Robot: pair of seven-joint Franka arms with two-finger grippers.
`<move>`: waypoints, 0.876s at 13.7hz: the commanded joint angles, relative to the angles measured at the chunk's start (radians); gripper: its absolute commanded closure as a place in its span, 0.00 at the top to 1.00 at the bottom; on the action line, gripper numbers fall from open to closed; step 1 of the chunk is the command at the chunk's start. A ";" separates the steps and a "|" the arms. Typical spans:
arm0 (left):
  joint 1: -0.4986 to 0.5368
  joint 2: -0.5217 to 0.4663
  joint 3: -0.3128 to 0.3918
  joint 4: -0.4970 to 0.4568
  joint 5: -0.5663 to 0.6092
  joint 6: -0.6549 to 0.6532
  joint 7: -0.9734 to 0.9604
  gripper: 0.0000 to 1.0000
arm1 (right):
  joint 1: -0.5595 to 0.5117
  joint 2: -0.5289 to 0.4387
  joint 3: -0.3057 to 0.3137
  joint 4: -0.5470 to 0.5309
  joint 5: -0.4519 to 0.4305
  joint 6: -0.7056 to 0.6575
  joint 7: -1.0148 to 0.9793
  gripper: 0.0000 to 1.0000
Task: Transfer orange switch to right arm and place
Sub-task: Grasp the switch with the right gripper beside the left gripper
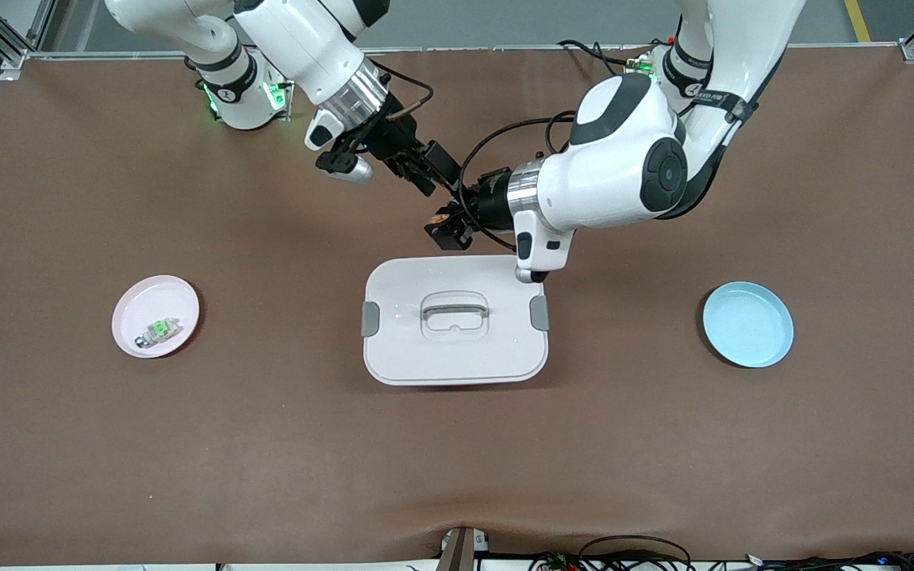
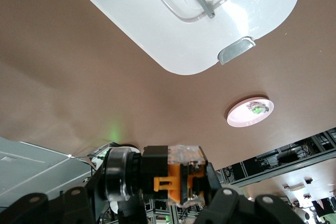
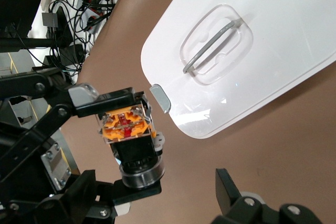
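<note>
My left gripper [image 1: 445, 226] is shut on the orange switch [image 1: 441, 216], a small black block with an orange middle, a clear end and a round cap. It hangs over the brown mat beside the white box's edge on the robots' side. In the left wrist view the orange switch [image 2: 168, 174] lies lengthwise in the left gripper [image 2: 163, 195], one finger on each end. My right gripper [image 1: 425, 170] is open close beside it. In the right wrist view the orange switch [image 3: 128, 129] sits ahead of the open right gripper [image 3: 155, 192], its cap end between the spread fingers, untouched.
A white lidded box [image 1: 409, 357] with a grey handle stands mid-table. A pink plate [image 1: 147, 301] at the right arm's end holds a clear-and-green part [image 1: 158, 329]. A blue plate [image 1: 746, 323] lies at the left arm's end.
</note>
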 commanded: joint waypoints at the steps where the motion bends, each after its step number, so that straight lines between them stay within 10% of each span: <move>1: -0.007 0.007 -0.001 0.018 -0.015 0.008 -0.015 0.00 | 0.010 0.015 -0.004 0.018 -0.010 0.017 -0.001 1.00; 12: -0.007 0.006 -0.001 0.019 -0.015 0.008 -0.013 0.00 | -0.006 0.071 -0.006 0.062 -0.018 0.023 -0.029 0.92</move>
